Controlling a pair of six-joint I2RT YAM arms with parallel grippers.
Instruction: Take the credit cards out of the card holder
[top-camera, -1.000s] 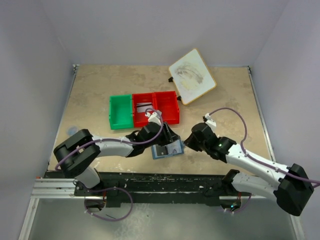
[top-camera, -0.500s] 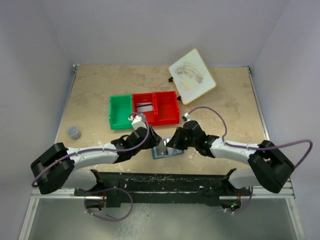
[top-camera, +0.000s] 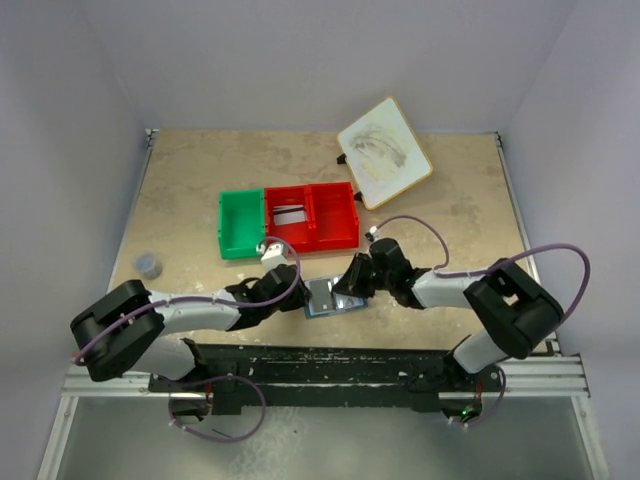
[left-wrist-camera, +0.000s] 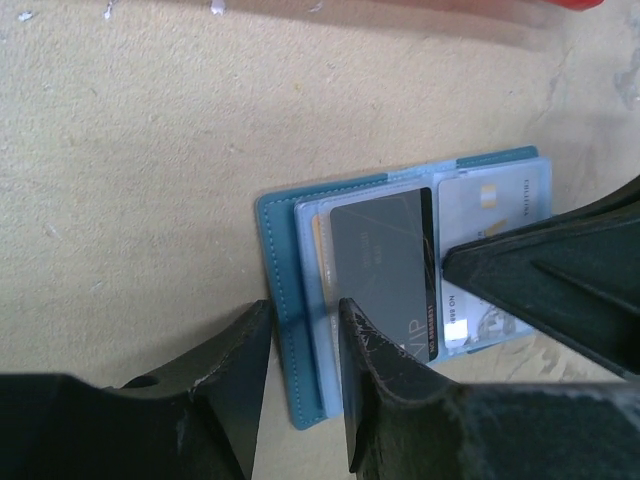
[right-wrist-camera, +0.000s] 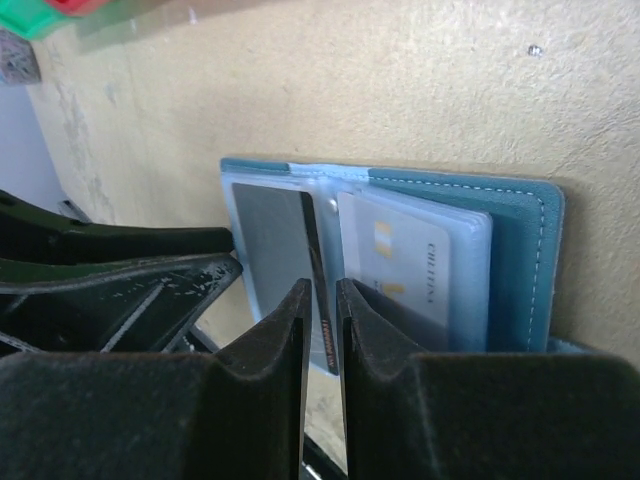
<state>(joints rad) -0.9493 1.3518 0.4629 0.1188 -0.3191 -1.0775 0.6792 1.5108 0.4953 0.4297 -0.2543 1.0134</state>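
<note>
- The small blue folding card holder (top-camera: 328, 298) lay open and flat on the beige tabletop (top-camera: 180, 190), close to the near edge and about midway along it.
- A dark grey plastic card (left-wrist-camera: 380, 275) sat on the panel nearer the left gripper (left-wrist-camera: 303, 320). A pale grey-white card (left-wrist-camera: 495, 200) sat in the clear sleeve of the other panel.
- Left gripper: fingers slightly parted, astride the holder's outer edge, nothing clamped between them.
- Right gripper (right-wrist-camera: 320, 295): fingers almost together at the dark card's striped edge. Could not tell whether they pinched it.
</note>
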